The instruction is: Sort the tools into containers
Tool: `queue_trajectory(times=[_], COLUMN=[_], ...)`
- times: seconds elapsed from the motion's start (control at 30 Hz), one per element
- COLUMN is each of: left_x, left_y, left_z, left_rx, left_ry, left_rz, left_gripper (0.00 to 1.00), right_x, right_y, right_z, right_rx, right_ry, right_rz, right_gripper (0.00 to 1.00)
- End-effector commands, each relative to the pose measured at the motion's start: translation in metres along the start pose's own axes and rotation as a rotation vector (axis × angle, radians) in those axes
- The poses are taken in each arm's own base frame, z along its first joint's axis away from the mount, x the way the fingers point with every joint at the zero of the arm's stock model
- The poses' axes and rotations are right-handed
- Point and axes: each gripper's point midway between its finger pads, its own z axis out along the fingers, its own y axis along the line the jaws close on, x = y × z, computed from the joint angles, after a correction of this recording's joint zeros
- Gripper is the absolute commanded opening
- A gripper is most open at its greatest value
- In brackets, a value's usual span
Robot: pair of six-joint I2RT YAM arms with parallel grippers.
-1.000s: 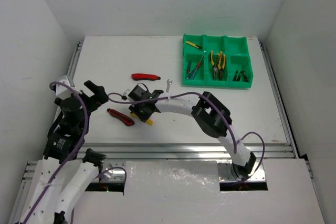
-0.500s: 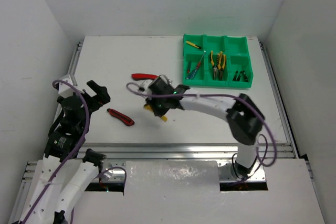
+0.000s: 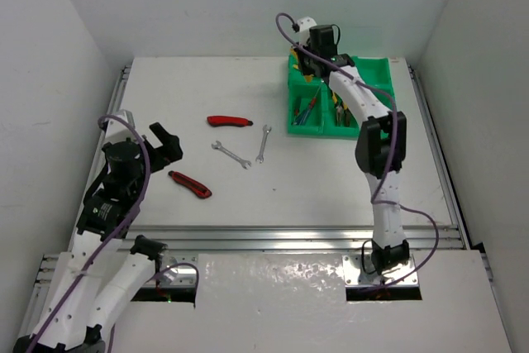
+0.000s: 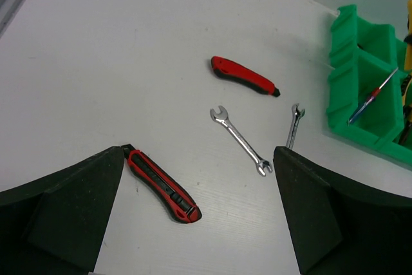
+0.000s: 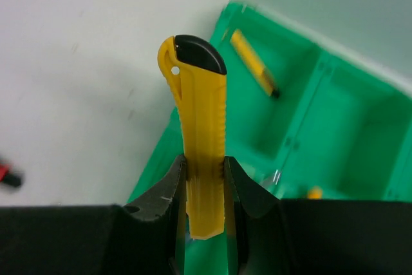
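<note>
Yellow, ribbed and slab-shaped, the utility knife (image 5: 196, 133) is being pinched upright in the right hand (image 5: 205, 175) over the far-left corner of the glossy green tray (image 5: 322, 62), where a second yellow knife (image 5: 254, 62) is lying. Placing is judged to be under way; lowering into that square cell, then release, is being called for. The left hand (image 4: 198, 152) is being held spread above the desk (image 4: 129, 49), two red knives (image 4: 161, 185) and two slim steel wrenches (image 4: 241, 141) being left unsorted.

Bright, even light falls from above, and the shadows on the white counter (image 3: 331, 179) are soft. The left wrist view is sharp. In the right wrist view the green tray (image 5: 302, 120) is blurred behind the sharp yellow knife (image 5: 201, 152).
</note>
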Motion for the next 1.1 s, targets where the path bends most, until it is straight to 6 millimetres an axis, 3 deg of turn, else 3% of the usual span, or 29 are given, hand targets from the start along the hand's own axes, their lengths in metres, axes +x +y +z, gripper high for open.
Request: queue_trajectory(times=[0.0, 0.1, 0.13, 0.23, 0.27, 0.3, 0.37, 0.53, 0.57, 0.6, 0.67, 0.77, 0.8, 0.83, 0.9, 0.93, 0.97, 1.0, 1.03, 1.07], left_x=[-0.004, 0.001, 0.003, 0.007, 0.008, 0.010, 0.010, 0.008, 0.008, 0.008, 0.006, 0.007, 0.007, 0.007, 0.007, 0.005, 0.003, 0.002, 0.002, 0.003], left_y=[-0.008, -0.009, -0.011, -0.013, -0.013, -0.015, -0.016, -0.019, -0.019, -0.019, -0.019, -0.019, -0.019, -0.019, -0.015, -0.013, -0.010, -0.005, -0.003, 0.003], left_z=[0.008, 0.014, 0.014, 0.018, 0.018, 0.018, 0.019, 0.015, 0.015, 0.015, 0.014, 0.015, 0.015, 0.016, 0.016, 0.017, 0.017, 0.019, 0.021, 0.023], left_rx=[0.028, 0.031, 0.039, 0.046, 0.049, 0.060, 0.067, 0.086, 0.086, 0.088, 0.090, 0.089, 0.088, 0.084, 0.063, 0.051, 0.032, 0.011, -0.007, -0.044], left_ry=[-0.002, 0.024, 0.031, 0.053, 0.057, 0.063, 0.066, 0.052, 0.052, 0.051, 0.044, 0.050, 0.051, 0.053, 0.049, 0.044, 0.035, 0.030, 0.032, 0.040], left_rz=[0.015, 0.026, 0.028, 0.037, 0.039, 0.039, 0.044, 0.041, 0.041, 0.043, 0.040, 0.042, 0.043, 0.043, 0.040, 0.038, 0.031, 0.023, 0.018, -0.003], left_gripper=[1.00, 1.00, 1.00, 1.00, 1.00, 1.00, 1.00, 1.00, 1.00, 1.00, 1.00, 1.00, 1.00, 1.00, 1.00, 1.00, 1.00, 1.00, 1.00, 1.00], right_x=[-0.050, -0.049, -0.064, -0.063, -0.072, -0.059, -0.068, -0.044, -0.042, -0.038, -0.037, -0.052, -0.060, -0.079, -0.078, -0.056, -0.065, -0.054, -0.010, -0.019], right_y=[-0.038, -0.054, -0.059, -0.065, -0.068, -0.070, -0.076, -0.075, -0.074, -0.072, -0.070, -0.058, -0.052, -0.042, -0.022, -0.010, 0.011, 0.026, 0.055, 0.066], right_z=[0.024, 0.039, 0.039, 0.055, 0.056, 0.071, 0.077, 0.088, 0.089, 0.090, 0.086, 0.056, 0.044, 0.013, -0.019, -0.028, -0.067, -0.080, -0.084, -0.121], right_rx=[0.067, 0.090, 0.106, 0.108, 0.117, 0.131, 0.147, 0.132, 0.131, 0.124, 0.117, 0.098, 0.098, 0.112, 0.093, 0.082, 0.036, -0.002, -0.052, -0.101], right_ry=[-0.142, -0.199, -0.276, -0.325, -0.353, -0.331, -0.370, -0.334, -0.330, -0.314, -0.294, -0.281, -0.283, -0.302, -0.255, -0.190, -0.185, -0.149, -0.046, -0.083], right_rz=[-0.059, -0.058, -0.059, -0.070, -0.083, -0.091, -0.106, -0.130, -0.130, -0.122, -0.108, -0.064, -0.027, -0.005, 0.107, 0.152, 0.183, 0.258, 0.267, 0.283], right_gripper=[0.00, 0.00, 0.00, 0.00, 0.00, 0.00, 0.02, 0.36, 0.46, 0.63, 0.77, 0.83, 0.90, 0.99, 0.99, 0.99, 0.99, 0.99, 0.99, 0.99])
